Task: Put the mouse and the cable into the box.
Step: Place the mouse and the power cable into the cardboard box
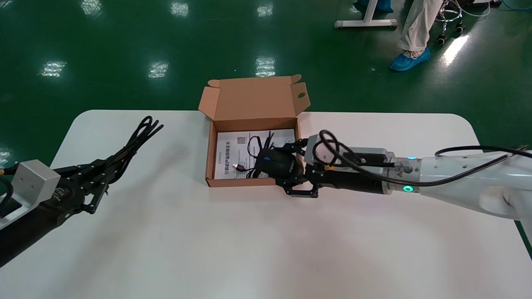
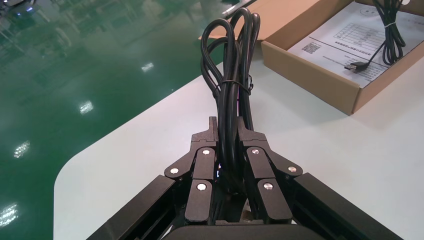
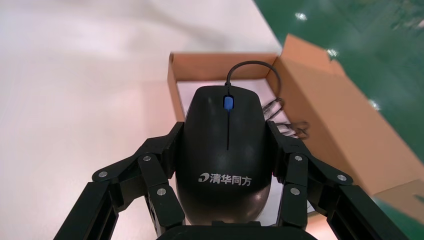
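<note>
While the right pincer clamps the mouse over the box for release, the left pincer grips the cable aside, apparently awaiting its turn.

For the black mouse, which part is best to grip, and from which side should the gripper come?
Probably best across its two long sides, from the rear end, as the right gripper holds the mouse. The body is narrow that way, and the cord leaves the front, clear of the fingers. The left gripper holds the cable.
</note>
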You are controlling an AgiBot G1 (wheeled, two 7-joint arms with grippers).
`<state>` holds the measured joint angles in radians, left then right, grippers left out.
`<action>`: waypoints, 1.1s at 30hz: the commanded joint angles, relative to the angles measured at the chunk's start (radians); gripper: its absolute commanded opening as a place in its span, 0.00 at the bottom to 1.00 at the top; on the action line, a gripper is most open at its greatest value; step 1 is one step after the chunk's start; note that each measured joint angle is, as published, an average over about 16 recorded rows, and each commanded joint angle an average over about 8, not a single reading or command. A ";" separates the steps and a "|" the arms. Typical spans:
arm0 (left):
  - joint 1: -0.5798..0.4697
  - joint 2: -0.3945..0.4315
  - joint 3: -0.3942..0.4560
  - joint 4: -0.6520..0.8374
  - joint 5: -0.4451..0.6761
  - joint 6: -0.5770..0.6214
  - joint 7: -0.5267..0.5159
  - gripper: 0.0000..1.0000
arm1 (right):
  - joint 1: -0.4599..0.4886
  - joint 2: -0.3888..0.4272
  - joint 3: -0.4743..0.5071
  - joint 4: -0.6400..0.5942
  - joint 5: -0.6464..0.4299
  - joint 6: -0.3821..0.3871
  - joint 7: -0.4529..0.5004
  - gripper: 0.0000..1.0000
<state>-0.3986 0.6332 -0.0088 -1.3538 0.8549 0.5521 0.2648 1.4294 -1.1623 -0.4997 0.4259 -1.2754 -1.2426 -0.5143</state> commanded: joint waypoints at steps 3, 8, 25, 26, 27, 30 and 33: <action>0.008 0.000 -0.006 -0.001 -0.003 0.000 0.003 0.00 | 0.014 -0.023 0.000 -0.081 -0.003 0.001 -0.066 0.57; 0.006 0.002 -0.004 -0.001 -0.002 0.001 0.004 0.00 | 0.036 -0.038 0.003 -0.150 0.002 -0.011 -0.113 1.00; -0.013 0.007 0.022 -0.001 0.010 -0.008 -0.013 0.00 | 0.062 -0.074 0.035 -0.270 0.041 0.009 -0.269 1.00; -0.013 0.007 0.022 -0.001 0.010 -0.008 -0.013 0.00 | 0.064 -0.076 0.036 -0.276 0.044 0.005 -0.269 1.00; -0.013 0.007 0.022 -0.001 0.010 -0.008 -0.013 0.00 | 0.067 -0.076 0.039 -0.281 0.047 -0.001 -0.268 1.00; -0.019 0.008 0.021 -0.002 0.012 -0.007 -0.008 0.00 | 0.075 -0.074 0.046 -0.293 0.058 -0.020 -0.266 1.00; -0.043 0.009 0.026 -0.002 0.024 0.005 0.011 0.00 | 0.088 -0.063 0.053 -0.300 0.070 -0.040 -0.260 1.00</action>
<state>-0.4668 0.6444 0.0336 -1.3543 0.8948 0.5698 0.2857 1.5209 -1.2184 -0.4481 0.1264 -1.2083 -1.2797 -0.7689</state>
